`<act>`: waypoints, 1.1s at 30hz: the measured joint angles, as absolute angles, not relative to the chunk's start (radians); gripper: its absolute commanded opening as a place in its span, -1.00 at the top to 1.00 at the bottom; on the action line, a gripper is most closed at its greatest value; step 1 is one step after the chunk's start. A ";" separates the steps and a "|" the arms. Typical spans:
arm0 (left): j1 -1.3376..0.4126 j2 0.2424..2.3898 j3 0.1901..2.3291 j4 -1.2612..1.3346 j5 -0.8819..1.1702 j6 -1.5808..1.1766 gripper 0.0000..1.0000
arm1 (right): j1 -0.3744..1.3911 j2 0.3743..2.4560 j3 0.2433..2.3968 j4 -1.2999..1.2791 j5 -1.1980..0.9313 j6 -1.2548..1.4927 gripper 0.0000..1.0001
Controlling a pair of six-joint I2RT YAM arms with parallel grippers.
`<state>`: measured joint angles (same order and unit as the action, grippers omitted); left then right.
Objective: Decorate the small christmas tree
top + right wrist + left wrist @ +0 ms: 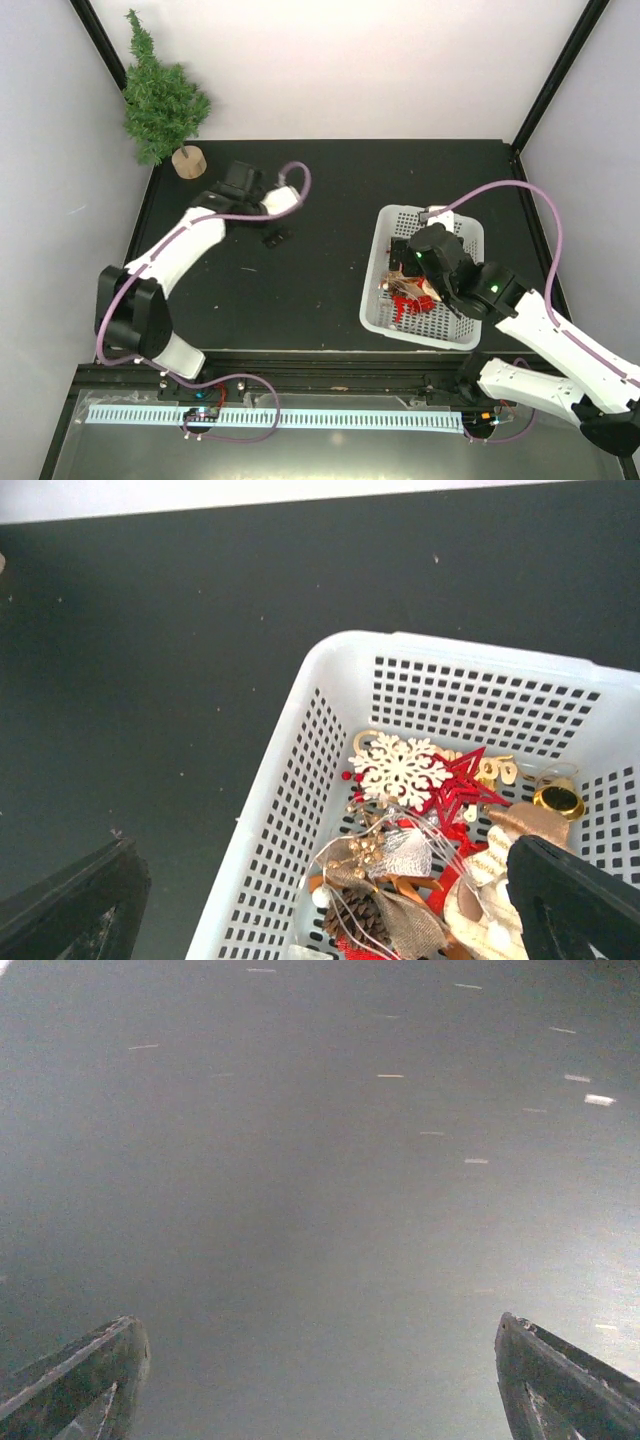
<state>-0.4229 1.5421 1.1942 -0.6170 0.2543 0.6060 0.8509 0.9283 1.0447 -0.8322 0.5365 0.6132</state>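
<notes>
The small christmas tree (160, 100) in the upper left looks bare, the ornaments (400, 770) lie in the white basket (450, 645), and the left tool (315, 1322) and right tool (322, 850) gape wide and empty, so practically everything remains.

Dark-green tree (160, 105), white grid-holed basket (440, 645), cream snowflake (400, 770), red star (458, 790), and seemingly a gold bell (558, 800).

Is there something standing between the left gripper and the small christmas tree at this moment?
Nothing visible does. No object lies on the black table between the open left gripper and the small christmas tree at the far left corner. The white basket sits off to the right.
</notes>
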 measured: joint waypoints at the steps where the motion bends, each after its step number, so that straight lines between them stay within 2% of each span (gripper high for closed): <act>1: -0.342 1.526 1.213 -0.622 0.241 0.600 -0.87 | 0.851 0.928 1.029 -0.825 0.530 0.611 -0.96; 6: -0.148 1.475 1.359 -0.569 0.099 0.562 -0.83 | 0.851 0.949 0.993 -0.784 0.487 0.603 -0.96; 12: 0.021 1.449 1.438 -0.314 -0.021 0.473 -0.96 | 0.850 1.016 0.992 -0.731 0.443 0.583 -0.96; 24: 0.113 1.787 1.806 -0.155 -0.162 0.247 -0.98 | 0.850 1.142 1.056 -0.706 0.416 0.517 -0.98; 33: 0.144 1.846 1.895 -0.085 -0.236 0.155 -0.98 | 0.850 1.255 1.089 -0.694 0.406 0.497 -0.98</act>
<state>0.1444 1.8462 1.8950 -0.0853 -0.2356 0.1547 0.8501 1.2549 1.0893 -0.6945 0.4057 0.4969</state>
